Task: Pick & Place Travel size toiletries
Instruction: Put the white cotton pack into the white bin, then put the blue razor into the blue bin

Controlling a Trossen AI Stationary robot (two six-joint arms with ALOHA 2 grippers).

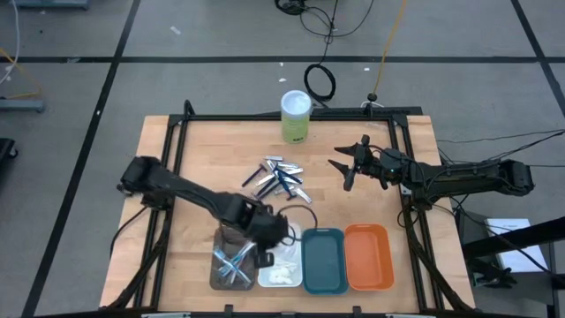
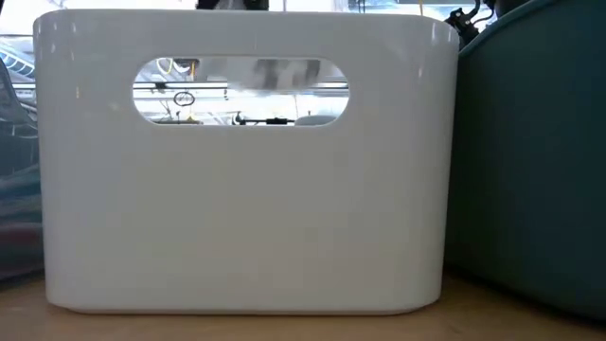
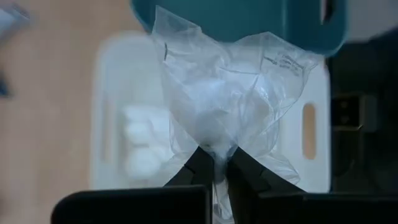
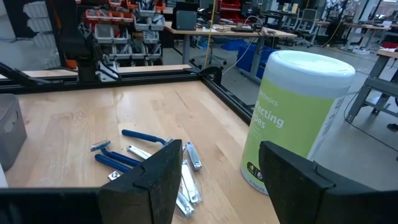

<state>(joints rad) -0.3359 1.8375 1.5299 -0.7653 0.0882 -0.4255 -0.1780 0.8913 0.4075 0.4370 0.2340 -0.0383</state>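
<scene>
Two grippers at work over a wooden worktop (image 1: 177, 168). Left gripper (image 3: 216, 169) pinched shut on a clear plastic bag (image 3: 230, 93), dark fingers (image 3: 196, 171) meeting at the bag's gathered neck. Hanging above the white tray (image 1: 280, 265) near the worktop's front edge. Bag crinkled and see-through, with something white and soft inside, not sharp enough to tell further. Below it, in the white tray, several white soft wads (image 3: 142, 140) bunched toward one end.

Right gripper (image 1: 349, 164) parked above the worktop's right side, toward the rear edge, jaws spread fairly wide and holding nothing. Seen past its fingers: a tall green-and-white canister (image 4: 298, 121) standing upright at the middle of the rear edge.

Loose pile near the worktop's centre: dark blue razors (image 4: 134, 149) and small silver metal tools (image 4: 191, 155), lying flat, crossing and touching one another.

Four trays side by side along the front edge, touching: brown tray (image 1: 218, 265), then white, then teal tray (image 1: 325, 261), then orange tray (image 1: 368, 256). Brown tray carrying a few crossed pale and silvery items (image 1: 234, 265), too small to name surely. Teal and orange trays showing only bare floors.

Low view filled by the white tray's end wall with its oval handle slot, teal tray's wall right beside it.
</scene>
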